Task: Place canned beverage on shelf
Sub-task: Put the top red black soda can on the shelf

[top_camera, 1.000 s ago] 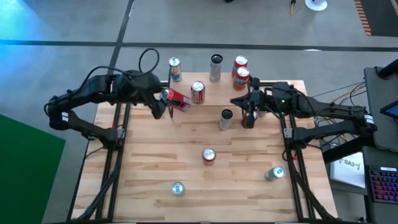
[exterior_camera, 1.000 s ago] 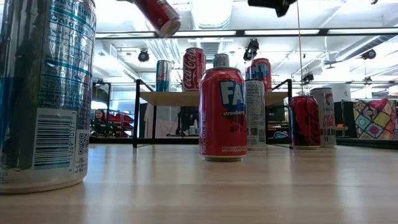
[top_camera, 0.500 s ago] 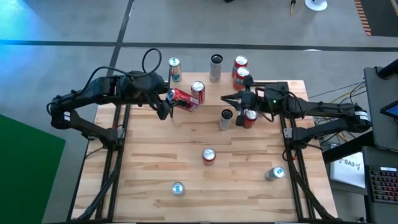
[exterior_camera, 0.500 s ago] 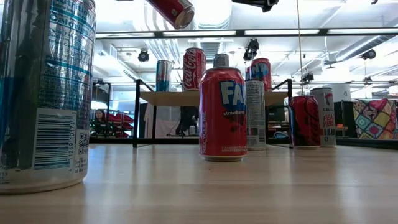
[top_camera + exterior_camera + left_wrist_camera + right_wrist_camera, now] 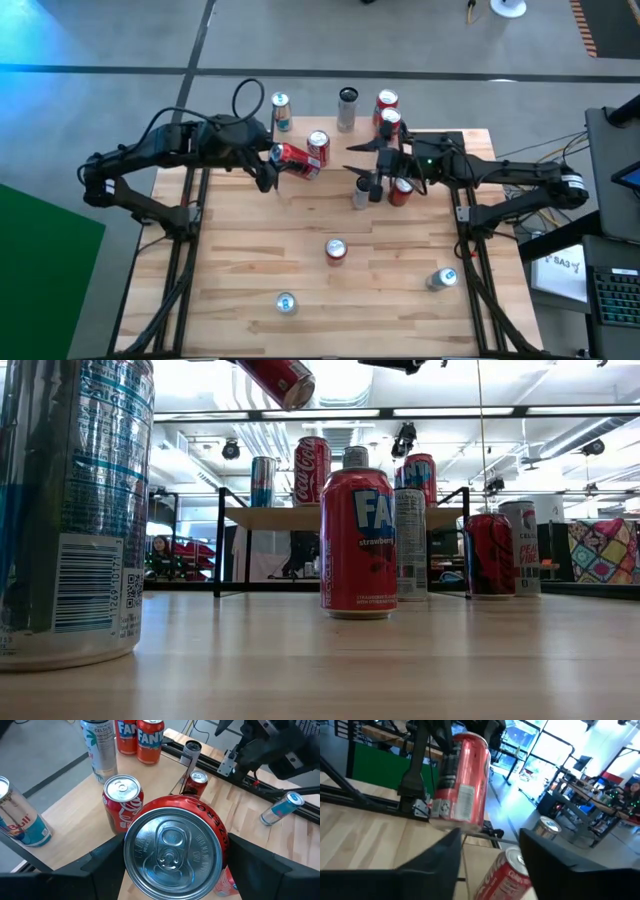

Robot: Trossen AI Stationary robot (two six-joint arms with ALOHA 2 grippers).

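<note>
L gripper point(image 5: 272, 168) grips a red aluminium drink can point(image 5: 293, 158) sideways, raised beside the upright red cola can point(image 5: 318, 148) on the low plank-top shelf w/ thin black legs point(image 5: 300, 517). R gripper point(image 5: 372, 180), jaws apart w/ nothing held, near shelf's right end; low view cuts it off at top
</note>
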